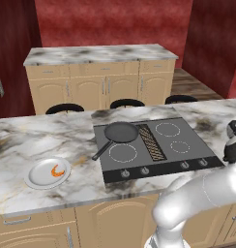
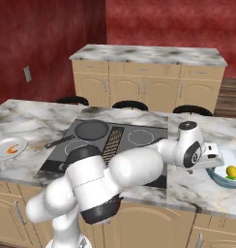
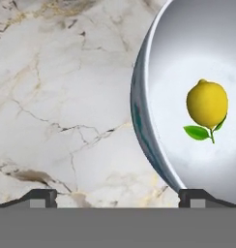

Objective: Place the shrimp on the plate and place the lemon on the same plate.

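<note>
1. Claw (image 3: 118, 196) fingertips poke up at 6 o'clock in the hand view, spread wide, grasping nothing.
2. Lemon (image 3: 207, 104): bright yellow, rounded, small nub on top, green leaf and stem below; lies inside a deep bluish bowl (image 3: 139, 121), at 3 o'clock of the hand view.
3. Bowl sits on the marble worktop (image 3: 66, 97).
4. Shrimp (image 1: 56, 170): small orange-red crescent, resting on the white-grey plate (image 1: 37, 180), at 9 o'clock from the black frying pan (image 1: 121, 131) on the cooktop (image 1: 187, 133).
</note>
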### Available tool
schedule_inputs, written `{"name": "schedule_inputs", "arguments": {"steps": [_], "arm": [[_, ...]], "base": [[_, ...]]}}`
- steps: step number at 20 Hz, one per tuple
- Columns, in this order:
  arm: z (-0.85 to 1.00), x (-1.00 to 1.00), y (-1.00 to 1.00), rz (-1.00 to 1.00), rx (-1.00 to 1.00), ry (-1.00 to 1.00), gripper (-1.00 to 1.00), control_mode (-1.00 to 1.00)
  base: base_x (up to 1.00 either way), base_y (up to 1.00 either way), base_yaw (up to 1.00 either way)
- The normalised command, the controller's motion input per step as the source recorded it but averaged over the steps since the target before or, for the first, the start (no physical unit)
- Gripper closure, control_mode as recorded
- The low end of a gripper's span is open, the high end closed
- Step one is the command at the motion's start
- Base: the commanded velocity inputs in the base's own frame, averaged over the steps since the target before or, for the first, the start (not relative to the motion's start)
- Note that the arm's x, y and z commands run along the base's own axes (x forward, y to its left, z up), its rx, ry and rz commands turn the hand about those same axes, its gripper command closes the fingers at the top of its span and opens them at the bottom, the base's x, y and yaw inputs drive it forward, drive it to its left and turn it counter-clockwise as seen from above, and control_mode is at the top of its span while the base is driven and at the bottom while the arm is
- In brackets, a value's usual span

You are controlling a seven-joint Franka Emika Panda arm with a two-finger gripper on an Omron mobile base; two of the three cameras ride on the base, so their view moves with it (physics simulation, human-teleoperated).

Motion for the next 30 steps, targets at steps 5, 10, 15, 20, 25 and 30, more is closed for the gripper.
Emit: {"name": "schedule_inputs", "arguments": {"steps": [5, 10, 15, 20, 25, 30], "arm": [[0.19, 0.16, -0.27, 0.0, 0.0, 0.0, -1.0, -1.0], [0.03, 0.25, -0.18, 0.0, 0.01, 0.0, -1.0, -1.0], [-0.08, 0.28, -0.14, 0.0, 0.01, 0.0, -1.0, -1.0], [-0.04, 0.06, -0.11, 0.0, 0.0, 0.0, -1.0, -1.0], [-0.15, -0.01, 0.0, 0.0, 0.02, 0.0, -1.0, -1.0], [-0.3, -0.04, 0.08, 0.0, 0.03, 0.0, 1.0, -1.0]], "base": [[0.0, 0.0, 0.0], [0.0, 0.0, 0.0], [0.0, 0.0, 0.0], [0.0, 0.0, 0.0], [0.0, 0.0, 0.0], [0.0, 0.0, 0.0]]}}
